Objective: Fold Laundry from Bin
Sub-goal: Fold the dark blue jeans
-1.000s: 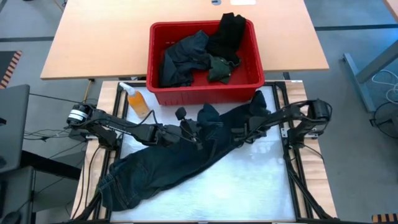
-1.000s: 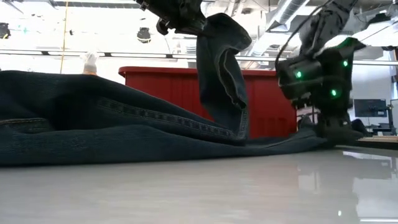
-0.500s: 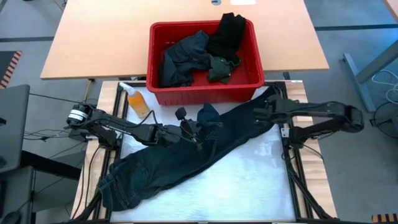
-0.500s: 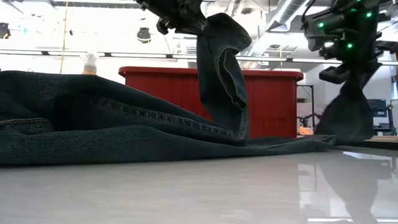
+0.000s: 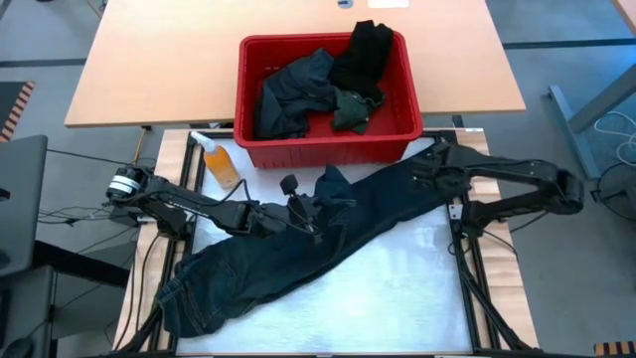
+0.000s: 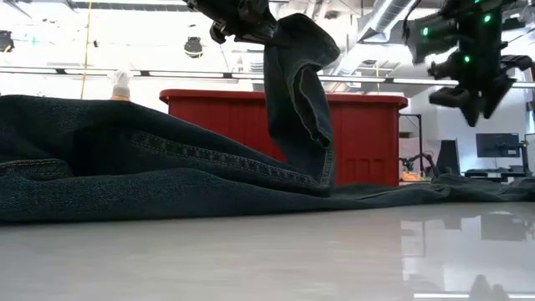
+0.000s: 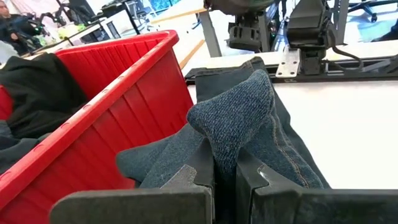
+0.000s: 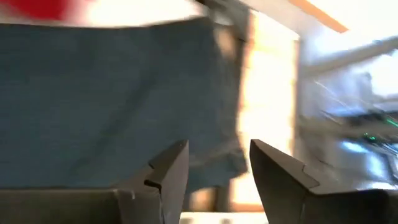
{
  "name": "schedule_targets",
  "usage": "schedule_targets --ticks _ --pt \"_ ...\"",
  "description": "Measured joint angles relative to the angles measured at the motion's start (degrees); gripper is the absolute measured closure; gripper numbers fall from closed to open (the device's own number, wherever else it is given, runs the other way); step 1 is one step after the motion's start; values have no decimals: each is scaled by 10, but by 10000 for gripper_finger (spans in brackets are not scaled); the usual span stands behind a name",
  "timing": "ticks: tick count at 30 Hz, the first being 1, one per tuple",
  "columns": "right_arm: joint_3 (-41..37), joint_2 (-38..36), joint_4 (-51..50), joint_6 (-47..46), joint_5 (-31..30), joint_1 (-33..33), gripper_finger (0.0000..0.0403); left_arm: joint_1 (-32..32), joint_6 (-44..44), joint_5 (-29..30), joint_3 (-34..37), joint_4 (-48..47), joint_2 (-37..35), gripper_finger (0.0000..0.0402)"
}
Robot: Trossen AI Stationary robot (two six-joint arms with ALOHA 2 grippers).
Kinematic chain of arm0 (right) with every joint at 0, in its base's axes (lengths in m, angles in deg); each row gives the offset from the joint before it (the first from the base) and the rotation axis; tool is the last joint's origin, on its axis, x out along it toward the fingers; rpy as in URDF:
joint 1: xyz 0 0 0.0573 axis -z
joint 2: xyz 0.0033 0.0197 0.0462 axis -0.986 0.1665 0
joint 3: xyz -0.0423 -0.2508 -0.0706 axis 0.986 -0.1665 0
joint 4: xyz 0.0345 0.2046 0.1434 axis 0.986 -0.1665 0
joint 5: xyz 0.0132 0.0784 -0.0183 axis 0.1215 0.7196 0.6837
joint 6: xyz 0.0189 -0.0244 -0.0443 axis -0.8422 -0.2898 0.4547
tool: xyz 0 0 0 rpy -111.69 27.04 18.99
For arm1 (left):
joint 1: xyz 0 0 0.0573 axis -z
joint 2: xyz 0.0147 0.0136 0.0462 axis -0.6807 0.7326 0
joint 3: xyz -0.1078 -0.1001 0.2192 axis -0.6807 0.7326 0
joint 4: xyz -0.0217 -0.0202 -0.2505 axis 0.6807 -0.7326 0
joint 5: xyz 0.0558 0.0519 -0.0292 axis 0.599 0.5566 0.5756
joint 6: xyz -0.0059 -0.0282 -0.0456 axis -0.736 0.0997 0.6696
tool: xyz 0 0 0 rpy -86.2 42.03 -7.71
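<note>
The jeans (image 5: 298, 249) lie spread aslant over the white bench (image 5: 397, 298) just in front of the bin (image 5: 326, 139). Their waist end is bunched at the bench corner far from the bin, on the left arm's side, and one leg runs out toward the right arm, its end flat on the bench close to the bin's right corner.

The left tool (image 5: 303, 207) is clenched on a fold of the jeans near their middle, a little in front of the bin's front wall. In the left wrist view the two fingers (image 7: 199, 171) press a raised peak of denim between them, with the bin's red wall close alongside. In the low view the pinched cloth hangs down from that tool in a tall narrow loop in front of the bin.

The right tool (image 5: 429, 169) hovers above the leg end, off the bin's right front corner. Its fingers (image 8: 171, 165) stand apart with nothing between them, and the cloth is below and clear of them. In the low view this tool (image 6: 481, 96) is well above the flat denim.

The jeans are dark navy with lighter stitched seams, creased and rumpled.

In the bin lie more dark clothes: a bluish piece (image 5: 288, 94), a black piece (image 5: 363, 55) draped against the far rim, and a small dark green one (image 5: 350, 111). An orange bottle (image 5: 219, 159) stands by the bin's left front corner.
</note>
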Motion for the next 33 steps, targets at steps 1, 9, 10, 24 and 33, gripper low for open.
schedule_targets --ticks 1,9,10,24,33 --pt "3 -6 16 0 6 -26 201 0 0 0 0 0 0 401" --pt "4 -91 339 40 -19 -298 210 -5 2 -1 0 1 0 401" --pt "-1 -96 408 73 -27 -330 211 -8 2 -3 0 4 0 401" --pt "-22 25 823 520 -29 -395 210 -9 20 -31 0 16 0 401" --pt "-3 42 824 571 54 -334 210 -10 28 -44 0 16 0 401"
